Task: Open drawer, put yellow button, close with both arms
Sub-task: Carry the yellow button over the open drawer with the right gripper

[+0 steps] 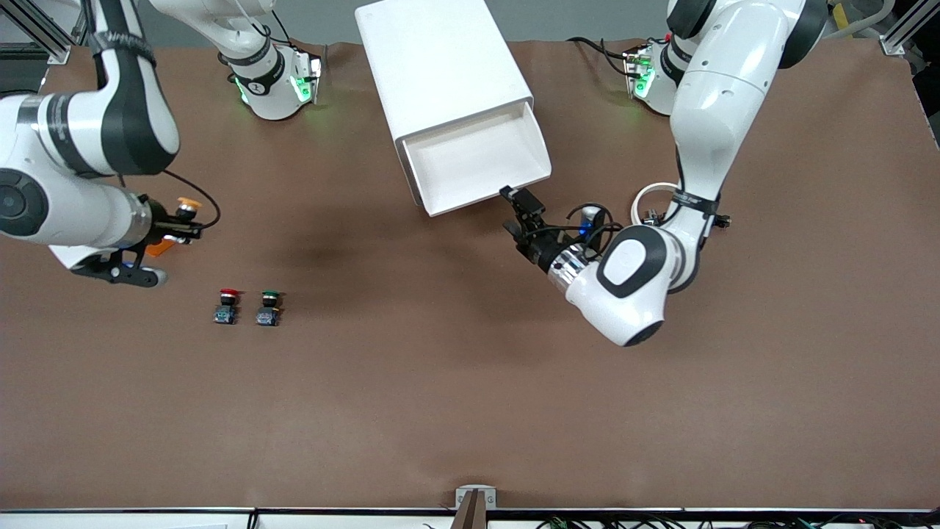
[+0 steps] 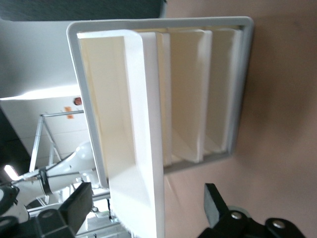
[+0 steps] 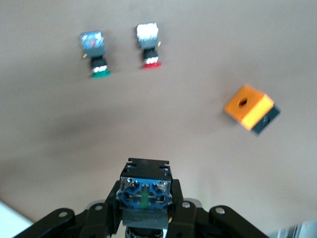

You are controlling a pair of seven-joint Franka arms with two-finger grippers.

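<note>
The button (image 1: pixel 188 205) has a round yellow-orange cap over a black collar; the right gripper (image 1: pixel 180 224) is clamped on it, up over the table (image 1: pixel 470 411) toward the right arm's end. Only the right wrist view shows its blue base block (image 3: pixel 143 192), pinched between the black fingers (image 3: pixel 106 215), with pale contacts and a green mark in the middle. That view also shows an orange box (image 3: pixel 248 106) with a hole in its top face, lying on the table near the red switch (image 3: pixel 147 44) and green switch (image 3: pixel 94 51); in the front view the box is mostly hidden under the gripper.

The top drawer (image 1: pixel 481 163) stands pulled out of the cabinet (image 1: pixel 440 66), a shallow white tray. The left gripper (image 1: pixel 518 213) is at the drawer's front lip, jaws spread wide with nothing between them. The left wrist view shows the three lower drawers (image 2: pixel 198 94) pushed in
</note>
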